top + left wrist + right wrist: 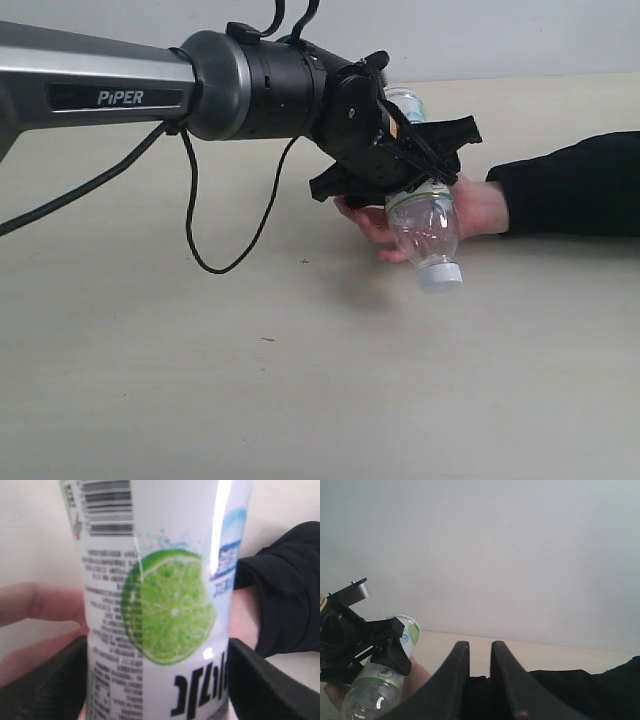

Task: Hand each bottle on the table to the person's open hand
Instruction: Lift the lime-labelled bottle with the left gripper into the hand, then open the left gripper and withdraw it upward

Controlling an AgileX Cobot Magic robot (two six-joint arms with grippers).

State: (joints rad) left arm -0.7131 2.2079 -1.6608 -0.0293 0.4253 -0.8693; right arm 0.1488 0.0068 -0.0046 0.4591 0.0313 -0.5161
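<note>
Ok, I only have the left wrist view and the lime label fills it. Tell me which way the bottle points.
Observer: In the exterior view the bottle hangs tilted in the left gripper, white cap lowest.
Operator: Now place the receiver for me.
Observer: The person's open hand lies palm up, showing behind the bottle's clear end; whether they touch I cannot tell.
Operator: Report the other arm.
Observer: The right gripper holds nothing, jaws close together, apart from the handover.

One clear bottle (425,225) with a lime label and white cap, gripped in the left claw (157,690), tilted cap-down over the person's open hand (480,205), toward the counter's (300,380) right edge
</note>
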